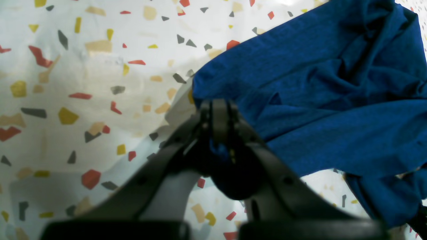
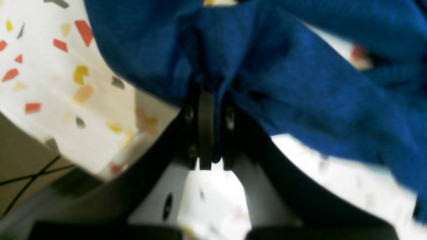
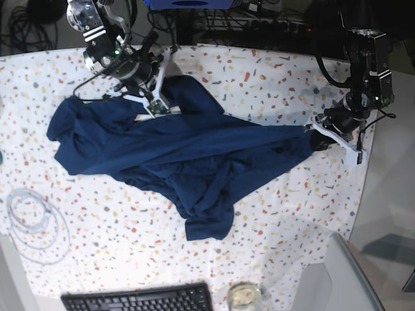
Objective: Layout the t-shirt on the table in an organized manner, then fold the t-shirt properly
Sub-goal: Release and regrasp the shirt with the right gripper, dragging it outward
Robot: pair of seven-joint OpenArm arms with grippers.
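Observation:
The dark navy t-shirt (image 3: 188, 155) lies crumpled and stretched across the middle of the speckled white table (image 3: 272, 78). My right gripper (image 3: 154, 103) sits at the shirt's far upper edge. In the right wrist view the right gripper (image 2: 205, 100) is shut, with a bunch of blue fabric (image 2: 300, 83) pinched between its jaws. My left gripper (image 3: 316, 137) holds the shirt's right end near the table's right side. Up close, the left gripper (image 1: 218, 111) is shut on a fold of the t-shirt (image 1: 317, 83), which spreads away to the right above the table (image 1: 83, 83).
A black keyboard (image 3: 139, 299) lies at the near edge, with a round glass (image 3: 243, 297) beside it. A coil of white cable (image 3: 32, 223) rests at the left. The table's right edge (image 3: 363, 168) is close to the left gripper. Dark cables run behind the table.

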